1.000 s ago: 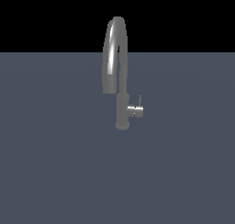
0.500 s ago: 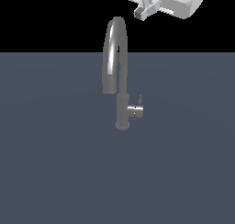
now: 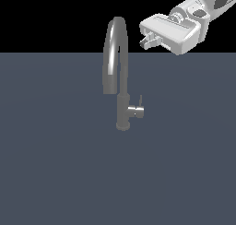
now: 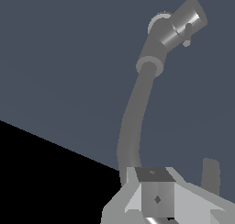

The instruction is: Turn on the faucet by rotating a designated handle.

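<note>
The faucet (image 3: pixel 122 109) is a grey gooseneck tap standing upright on a dark blue-grey surface, its arched spout (image 3: pixel 115 30) reaching high. The handle (image 3: pixel 136 110) is a short horizontal stub on the column's side toward the exterior view's right, with a thin lever pin (image 3: pixel 140 101) pointing up. My gripper (image 3: pixel 146 40) hangs high, just off the spout's top toward the exterior view's right, well above the handle and touching nothing. Its fingers look pressed together and empty. The wrist view shows the gripper (image 4: pixel 157 191), the column, and the handle (image 4: pixel 182 25) far below.
The flat blue-grey surface (image 3: pixel 55 173) spreads all round the faucet, with a black background behind. The spout's tip (image 4: pixel 210 174) shows beside the gripper in the wrist view.
My gripper has come into view from the upper right and moved down and slightly right, staying to the right of the spout. The faucet and handle have not moved.
</note>
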